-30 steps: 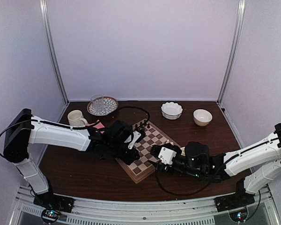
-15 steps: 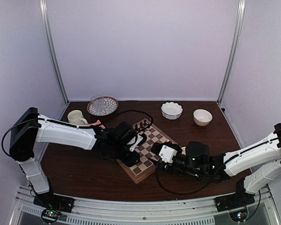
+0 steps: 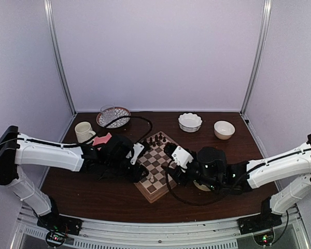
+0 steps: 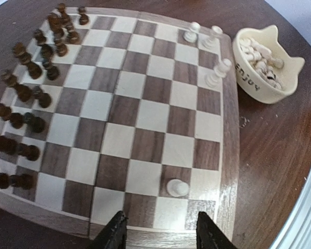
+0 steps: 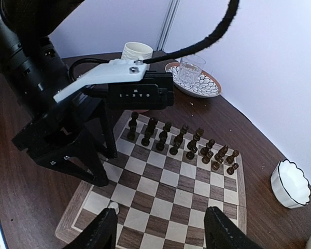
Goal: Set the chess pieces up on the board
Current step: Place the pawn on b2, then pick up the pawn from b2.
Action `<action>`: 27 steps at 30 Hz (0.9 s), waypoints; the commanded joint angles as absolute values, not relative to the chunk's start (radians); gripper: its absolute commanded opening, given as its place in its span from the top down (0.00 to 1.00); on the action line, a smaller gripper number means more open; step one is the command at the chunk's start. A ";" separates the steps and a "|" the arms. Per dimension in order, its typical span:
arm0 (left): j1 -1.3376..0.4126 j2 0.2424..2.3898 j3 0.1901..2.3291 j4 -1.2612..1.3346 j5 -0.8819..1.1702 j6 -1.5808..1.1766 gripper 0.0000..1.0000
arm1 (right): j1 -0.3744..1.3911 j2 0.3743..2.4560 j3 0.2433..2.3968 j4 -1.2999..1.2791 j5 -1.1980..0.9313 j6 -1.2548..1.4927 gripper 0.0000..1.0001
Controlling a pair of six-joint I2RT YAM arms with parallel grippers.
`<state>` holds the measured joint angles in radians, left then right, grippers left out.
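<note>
1. Left wrist view: the left gripper (image 4: 160, 231) is seen at 6 o'clock, its fingers parted with nothing between them, over the near rim of the board (image 4: 145, 106).
2. One cream pawn (image 4: 177, 187) is stood upright just ahead, toward 12 o'clock, apart from both fingers.
3. Three more cream pieces (image 4: 213, 37) are stood near the far right corner of the board, at 1 o'clock.
4. A cat-eared bowl (image 4: 264, 67) is set on the table just beside that corner, at 2 o'clock, with further cream pieces heaped inside.
5. Dark pieces (image 4: 28, 93) are ranged in two loose rows along the left edge, from 9 to 11 o'clock.
6. From the right wrist camera, the right gripper (image 5: 160, 228) is shown spread wide and empty above the board, with the left arm's wrist at 10 o'clock.
7. From the top external camera, a mug (image 3: 84, 130) is seen at 10 o'clock, a plate (image 3: 125, 111) bearing a glass (image 3: 108, 114) at 11 o'clock, and two white bowls (image 3: 189, 122) at 1 o'clock, all beyond the board.
</note>
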<state>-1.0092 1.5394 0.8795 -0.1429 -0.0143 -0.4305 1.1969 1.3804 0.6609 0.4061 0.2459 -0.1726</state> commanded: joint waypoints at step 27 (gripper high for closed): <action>-0.971 1.185 0.589 0.090 -0.631 -0.633 0.54 | 1.166 1.991 1.683 -0.849 0.067 0.229 0.54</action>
<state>-0.9741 1.2095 0.6018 0.0376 -0.5903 -0.6094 1.1900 1.9499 1.6226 -0.7483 0.1078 0.1913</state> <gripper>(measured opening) 0.462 0.486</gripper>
